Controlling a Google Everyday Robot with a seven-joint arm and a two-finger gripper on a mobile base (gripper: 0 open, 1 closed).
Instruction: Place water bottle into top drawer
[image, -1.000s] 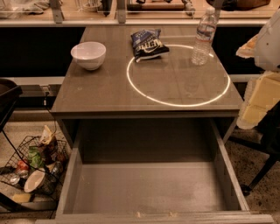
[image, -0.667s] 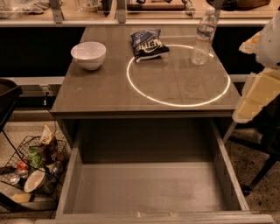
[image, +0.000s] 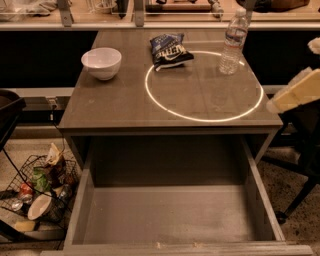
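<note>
The water bottle (image: 233, 41), clear and ribbed with a white cap, stands upright at the back right of the table (image: 115, 102). The top drawer (image: 170, 215) is pulled out wide below the table's front edge, and its flat grey bottom is bare. My gripper (image: 296, 91) shows only as a cream-coloured piece at the right edge, level with the table's right side. It is well to the right of and nearer than the bottle, not touching it, and holds nothing that I can see.
A white bowl (image: 102, 62) sits at the table's back left. A dark blue chip bag (image: 169, 49) lies at the back middle. A bright ring of light (image: 202, 85) marks the tabletop. A wire basket of trash (image: 40, 190) stands on the floor left, and dark chair legs (image: 300, 195) right.
The cream piece of my gripper at the right edge has turned and shifted a little, staying at about the same height. The bottle, bowl, bag and drawer have not moved.
</note>
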